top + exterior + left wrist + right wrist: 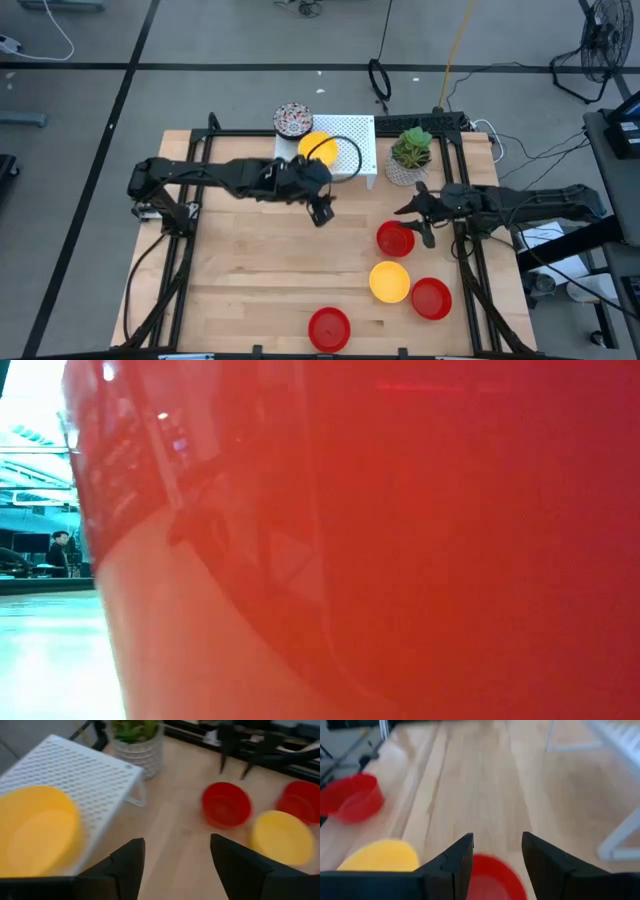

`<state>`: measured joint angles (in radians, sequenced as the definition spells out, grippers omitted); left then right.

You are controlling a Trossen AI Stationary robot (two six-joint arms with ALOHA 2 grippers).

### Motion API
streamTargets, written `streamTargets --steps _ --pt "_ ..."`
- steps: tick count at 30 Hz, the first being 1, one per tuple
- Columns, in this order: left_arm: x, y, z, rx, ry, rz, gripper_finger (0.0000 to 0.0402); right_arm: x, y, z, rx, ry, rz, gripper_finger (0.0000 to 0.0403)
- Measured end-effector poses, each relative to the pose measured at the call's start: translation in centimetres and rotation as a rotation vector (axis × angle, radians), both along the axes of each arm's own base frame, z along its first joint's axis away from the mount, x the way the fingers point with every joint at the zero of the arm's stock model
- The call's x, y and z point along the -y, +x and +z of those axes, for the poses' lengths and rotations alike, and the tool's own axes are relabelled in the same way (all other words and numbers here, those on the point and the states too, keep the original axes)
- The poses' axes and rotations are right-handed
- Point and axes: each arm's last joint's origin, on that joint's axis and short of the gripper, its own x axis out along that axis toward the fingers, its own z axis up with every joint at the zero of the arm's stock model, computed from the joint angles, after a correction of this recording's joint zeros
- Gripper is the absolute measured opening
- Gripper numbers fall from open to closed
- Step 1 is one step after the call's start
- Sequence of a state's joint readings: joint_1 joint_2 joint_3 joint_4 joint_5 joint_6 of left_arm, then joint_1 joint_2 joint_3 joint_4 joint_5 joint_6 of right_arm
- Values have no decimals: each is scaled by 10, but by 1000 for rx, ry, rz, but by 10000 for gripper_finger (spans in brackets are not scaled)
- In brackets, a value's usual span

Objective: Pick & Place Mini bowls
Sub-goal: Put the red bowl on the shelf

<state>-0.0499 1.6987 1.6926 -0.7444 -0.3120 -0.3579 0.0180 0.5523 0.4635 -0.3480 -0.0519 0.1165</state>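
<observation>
While empty, yellow bowl (318,146) tops rack (355,128).

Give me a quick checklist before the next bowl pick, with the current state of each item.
1. Left gripper empty, its jaws apart: ok.
2. Yellow bowl resting on the white rack: ok.
3. Right gripper empty, its jaws apart, above the nearest red bowl: ok.
4. Other bowls on the table upright, namely the second yellow bowl and two more red bowls: ok.
5. Potted plant clear of the right arm: ok.
6. Low view usable: not ok, a red surface blocks it.
</observation>
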Motion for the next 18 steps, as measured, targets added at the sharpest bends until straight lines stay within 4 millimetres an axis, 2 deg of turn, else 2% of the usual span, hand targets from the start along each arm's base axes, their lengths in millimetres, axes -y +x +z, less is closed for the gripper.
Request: streamTargets --steps 4,7,10,14,18 --pt "26 -1 0 4 -16 -56 230 -12 -1 -4 -177 56 50 155" --pt "42 -3 0 4 -16 -100 230 -26 -1 -13 -279 61 162 155" --pt "54 -5 0 8 -31 -120 230 -42 3 -16 -306 84 316 155" --pt "67 -8 0 14 -51 -134 230 -57 5 -23 -338 20 421 155" --pt "75 -10 0 15 -55 -153 230 -63 9 -33 -395 -69 392 155"
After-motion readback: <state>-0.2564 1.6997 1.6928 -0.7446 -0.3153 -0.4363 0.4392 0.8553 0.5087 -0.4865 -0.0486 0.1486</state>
